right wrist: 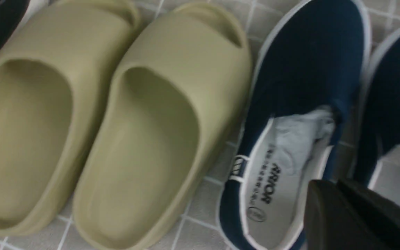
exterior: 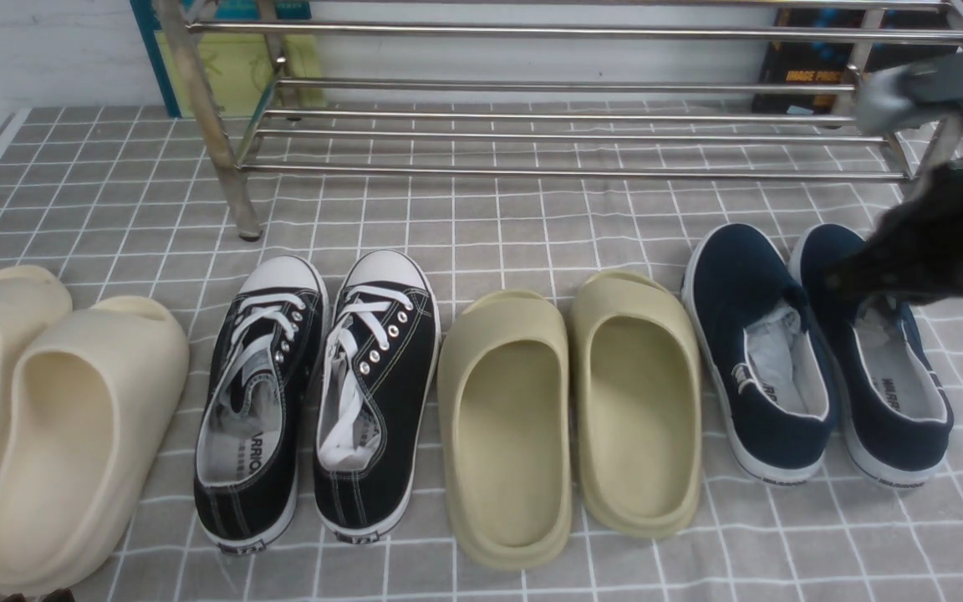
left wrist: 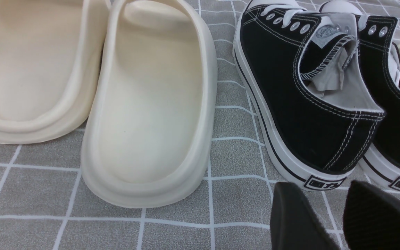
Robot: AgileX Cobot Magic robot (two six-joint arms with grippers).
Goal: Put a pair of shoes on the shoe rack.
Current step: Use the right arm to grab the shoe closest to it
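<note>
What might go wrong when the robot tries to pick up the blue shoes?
The blue shoes sit very close together, so the right gripper might bump or shove one while reaching for the other. The green slides are right beside them and could get nudged too. The shoe rack has bars with gaps, so a shoe might tip if it lands crooked.

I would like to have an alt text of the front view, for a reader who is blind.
Two navy-blue canvas slip-on sneakers stand on a grey gridded cloth, the blurred dark right arm beside them. Leftward stand olive-beige foam slides, black lace-up sneakers and cream slides. Behind is a silver metal tube rack.
</note>
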